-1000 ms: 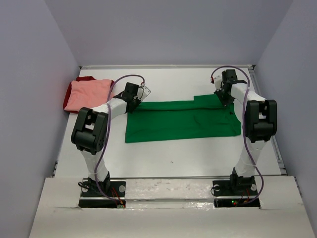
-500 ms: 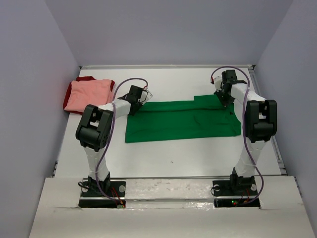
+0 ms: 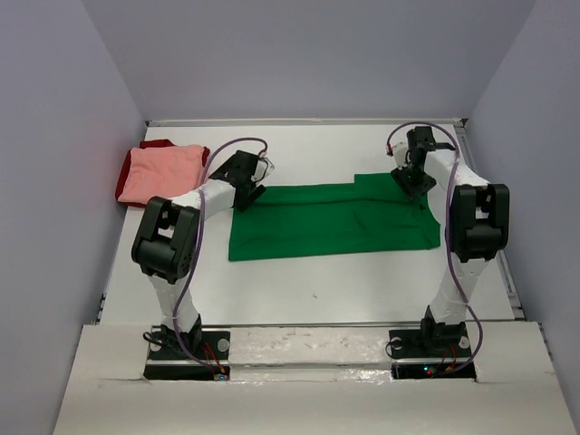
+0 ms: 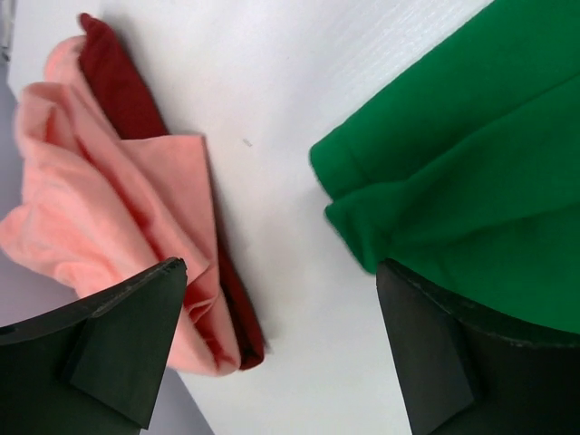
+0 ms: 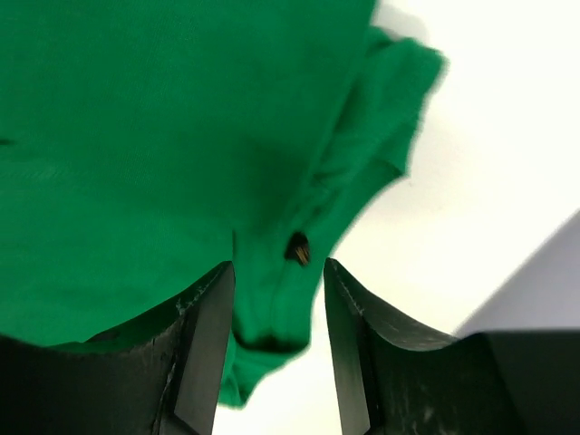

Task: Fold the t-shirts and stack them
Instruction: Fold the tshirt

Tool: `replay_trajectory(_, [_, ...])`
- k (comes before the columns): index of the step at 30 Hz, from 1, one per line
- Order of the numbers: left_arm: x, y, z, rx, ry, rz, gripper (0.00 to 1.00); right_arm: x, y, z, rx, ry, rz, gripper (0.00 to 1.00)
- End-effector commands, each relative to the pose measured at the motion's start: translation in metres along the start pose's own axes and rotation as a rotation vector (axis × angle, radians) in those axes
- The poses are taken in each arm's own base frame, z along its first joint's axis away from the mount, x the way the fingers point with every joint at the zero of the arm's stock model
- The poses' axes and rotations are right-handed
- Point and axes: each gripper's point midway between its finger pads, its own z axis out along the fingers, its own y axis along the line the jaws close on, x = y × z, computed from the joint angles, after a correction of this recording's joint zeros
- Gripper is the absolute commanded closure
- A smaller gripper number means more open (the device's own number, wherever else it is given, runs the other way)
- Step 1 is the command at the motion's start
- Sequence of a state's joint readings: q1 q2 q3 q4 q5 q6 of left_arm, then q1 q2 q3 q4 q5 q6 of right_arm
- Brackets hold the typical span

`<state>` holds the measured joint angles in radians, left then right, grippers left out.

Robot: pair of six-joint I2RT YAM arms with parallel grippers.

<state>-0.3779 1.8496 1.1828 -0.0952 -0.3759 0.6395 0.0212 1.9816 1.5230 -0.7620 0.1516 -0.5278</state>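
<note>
**Green shirt flat, a gripper at each far corner**

The bright green cloth t-shirt (image 3: 335,220) lies flat mid-way across the white table (image 3: 317,290). It is folded to a long band running left to right, with a narrower flap stepping out at its far right.

- **Left gripper** (image 3: 250,188): hangs at the band's far left corner. Fingers are spread wide with nothing between them, and bare tabletop shows in the gap.
- **Right gripper** (image 3: 415,181): sits at the far right corner. Fingers are parted with a bunched fold of green hem between them. A sliver of table shows beside one finger, so the cloth is not pinched.
- **Other shirts:** the salmon pink cloth t-shirt (image 3: 165,172) is folded at the table's far left, resting on the dark red cloth t-shirt (image 3: 159,144), whose edge peeks out behind and on the left. This pile lies near the green shirt but does not touch it.
</note>
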Motion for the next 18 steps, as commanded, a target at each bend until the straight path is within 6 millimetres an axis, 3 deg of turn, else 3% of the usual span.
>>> replay_trajectory(1, [-0.035, 0.057, -0.057, -0.103, -0.131, -0.042, 0.01, -0.043, -0.034, -0.09, 0.083, -0.208, 0.032, 0.5])
replay_trajectory(4, [-0.047, 0.077, -0.082, -0.104, -0.22, -0.087, 0.01, -0.062, -0.044, -0.12, 0.107, -0.304, 0.049, 0.5])
replay_trajectory(8, [-0.056, 0.081, -0.092, 0.054, -0.341, -0.213, 0.01, -0.088, -0.047, -0.115, 0.09, -0.378, 0.1, 0.51])
replay_trajectory(9, [-0.053, 0.077, -0.089, 0.146, -0.377, -0.237, 0.01, -0.097, -0.041, -0.102, 0.044, -0.38, 0.114, 0.53])
replay_trajectory(13, [-0.033, 0.073, -0.068, 0.199, -0.342, -0.339, 0.01, -0.119, -0.02, -0.074, -0.111, -0.373, 0.129, 0.64])
replay_trajectory(14, [-0.025, 0.075, -0.063, 0.198, -0.329, -0.36, 0.01, -0.117, -0.01, -0.047, -0.158, -0.322, 0.125, 0.66])
replay_trajectory(18, [-0.002, 0.067, -0.046, 0.23, -0.3, -0.405, 0.01, -0.129, 0.004, -0.003, -0.251, -0.268, 0.14, 0.72])
